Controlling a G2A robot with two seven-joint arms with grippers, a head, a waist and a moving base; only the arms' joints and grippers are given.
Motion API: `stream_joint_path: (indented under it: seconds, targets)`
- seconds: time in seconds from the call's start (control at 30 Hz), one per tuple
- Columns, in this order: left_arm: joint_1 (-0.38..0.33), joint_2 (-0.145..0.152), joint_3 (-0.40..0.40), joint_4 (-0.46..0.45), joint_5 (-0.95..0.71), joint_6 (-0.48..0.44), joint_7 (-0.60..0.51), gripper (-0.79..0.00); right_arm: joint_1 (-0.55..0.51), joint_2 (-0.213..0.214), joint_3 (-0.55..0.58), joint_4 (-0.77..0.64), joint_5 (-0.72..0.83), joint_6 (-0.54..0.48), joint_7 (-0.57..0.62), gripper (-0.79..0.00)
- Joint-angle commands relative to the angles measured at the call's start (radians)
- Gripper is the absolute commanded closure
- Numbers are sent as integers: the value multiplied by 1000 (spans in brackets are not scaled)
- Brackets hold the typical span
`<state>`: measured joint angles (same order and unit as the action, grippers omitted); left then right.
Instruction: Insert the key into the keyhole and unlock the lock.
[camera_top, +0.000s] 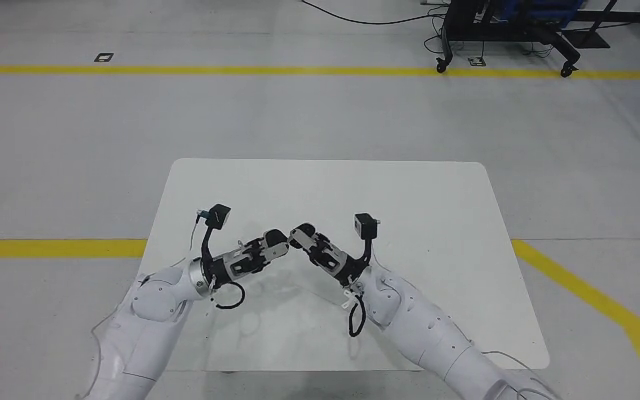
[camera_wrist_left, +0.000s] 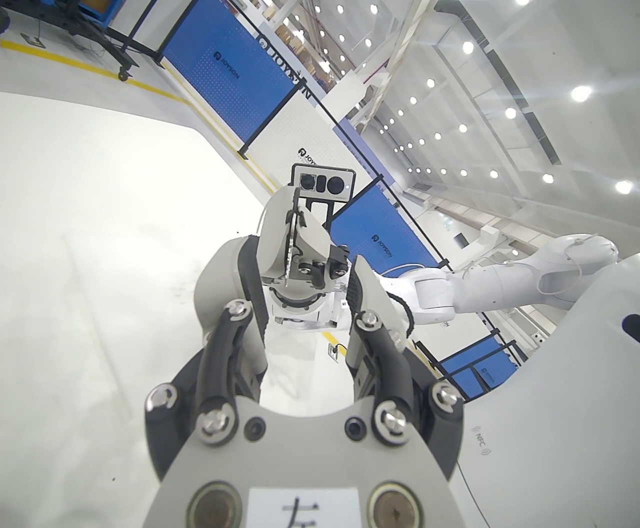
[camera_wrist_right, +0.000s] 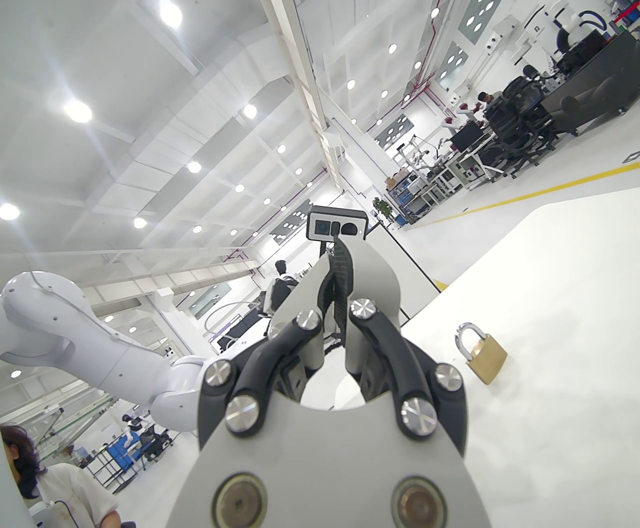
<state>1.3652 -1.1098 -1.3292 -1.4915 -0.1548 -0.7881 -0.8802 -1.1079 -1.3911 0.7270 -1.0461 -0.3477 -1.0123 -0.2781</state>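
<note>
Left claw (camera_top: 278, 243): fingers spread apart. Right claw (camera_top: 300, 236) at its 3 o'clock, pads pressed together, tips nearly meeting over the white table (camera_top: 430, 200). Brass padlock (camera_wrist_right: 482, 357) lies flat on the table, apart from the right claw.

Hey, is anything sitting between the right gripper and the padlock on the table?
Nothing visible does. The padlock lies on the white table off to one side of the right gripper, with bare tabletop between them.

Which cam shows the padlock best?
Right wrist view: the brass padlock lies in plain sight on the white table, and its shackle looks closed. In the top and left wrist views I cannot make it out.
</note>
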Motion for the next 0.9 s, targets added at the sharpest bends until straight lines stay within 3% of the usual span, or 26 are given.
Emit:
stream_joint_path:
  seconds: [0.0,0.17,0.27,0.37,0.87]
  targets:
    - [0,1,1,-2,15,2,8,-323,2,0,-1,2,11,0,11,0]
    - [-1,4,13,-7,38,3,23,-240,7,1,4,11,19,0,37,0]
    - [-3,5,25,-11,52,0,19,-151,6,2,8,11,22,0,43,0]
    - [-4,6,32,-11,60,-4,23,0,7,2,14,12,14,0,48,0]
    - [-8,19,25,1,49,16,53,0,-11,4,43,-4,-49,0,43,0]
